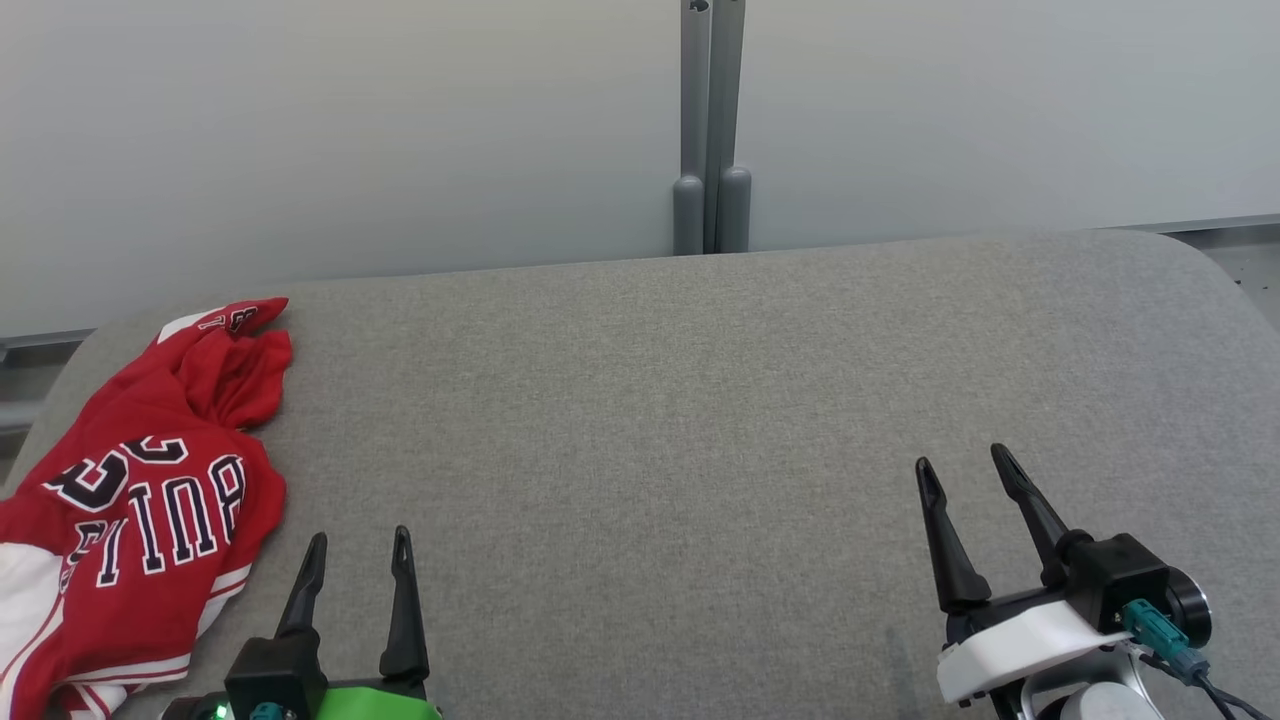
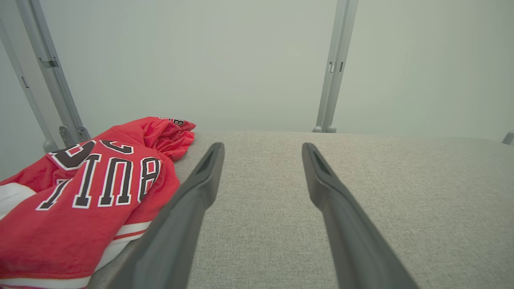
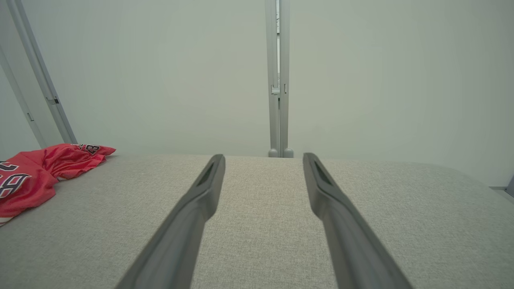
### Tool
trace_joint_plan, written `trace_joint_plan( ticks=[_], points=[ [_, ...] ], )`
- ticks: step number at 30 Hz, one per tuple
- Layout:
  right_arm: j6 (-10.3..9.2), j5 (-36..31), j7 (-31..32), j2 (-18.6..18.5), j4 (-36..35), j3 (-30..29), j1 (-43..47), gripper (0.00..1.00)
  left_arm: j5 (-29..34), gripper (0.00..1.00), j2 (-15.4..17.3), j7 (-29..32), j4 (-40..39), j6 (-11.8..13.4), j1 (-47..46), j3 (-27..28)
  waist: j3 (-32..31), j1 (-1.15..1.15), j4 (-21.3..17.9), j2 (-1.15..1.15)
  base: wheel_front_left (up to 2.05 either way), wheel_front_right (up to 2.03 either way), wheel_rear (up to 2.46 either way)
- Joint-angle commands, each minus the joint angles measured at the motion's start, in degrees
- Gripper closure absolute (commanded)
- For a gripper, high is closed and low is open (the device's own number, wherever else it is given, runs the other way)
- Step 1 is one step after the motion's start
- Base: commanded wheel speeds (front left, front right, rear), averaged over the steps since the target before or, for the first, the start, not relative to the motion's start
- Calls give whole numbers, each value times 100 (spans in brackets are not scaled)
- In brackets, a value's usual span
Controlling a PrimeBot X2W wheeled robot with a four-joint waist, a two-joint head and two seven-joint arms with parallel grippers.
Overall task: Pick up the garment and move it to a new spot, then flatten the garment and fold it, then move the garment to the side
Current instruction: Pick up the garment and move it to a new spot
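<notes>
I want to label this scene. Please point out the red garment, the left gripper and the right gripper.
red garment point(image 1: 150, 500), head view, on its lettered part.
left gripper point(image 1: 360, 536), head view, midway between its open fingertips.
right gripper point(image 1: 961, 458), head view, midway between its open fingertips.

A wide table point(image 1: 700, 400) covered in grey woven fabric spreads across the lower part of the head view, its far corners rounded. Just behind its far edge stand plain wall panels point(image 1: 350, 130), a pale grey-white. Between two panels rises a pair of grey metal posts point(image 1: 710, 130), side by side, each with a rounded foot at the table's edge. In the left wrist view another grey post point(image 2: 52, 76) leans at the left, with a small bracket on it. Past the table's far right corner a strip of speckled grey floor point(image 1: 1250, 275) shows. The light is soft and even, the shadows faint
</notes>
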Motion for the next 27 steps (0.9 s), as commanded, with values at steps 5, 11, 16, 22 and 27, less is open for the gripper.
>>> trace_joint_plan(
  ticks=[5, 11, 16, 22, 27],
  points=[
    [2, 22, -21, -24, -15, -32, 3, 0, 25, 0, 64, 38, 5, 22, -9, -51, -15, 0, 267, 27, 0, 0, 0],
    [2, 132, -21, -25, -60, 20, 31, 0, 77, 0, 166, 99, -50, 26, -62, -90, -20, 0, 878, 27, 0, 0, 0],
    [2, 235, -21, -24, -87, 110, 24, 0, 93, 0, 239, 177, -114, 32, -58, -112, 4, 0, 1550, 27, 0, 0, 0],
    [2, 274, -21, -25, -100, 172, 7, 0, 66, 0, 313, 214, -202, 76, 13, -85, 67, 0, 2249, 27, 0, 0, 0],
    [2, 280, -21, -26, -83, 211, -16, 0, 25, 0, 353, 235, -267, 109, 114, -51, 90, 0, 2460, 27, 0, 0, 0]
  ],
)
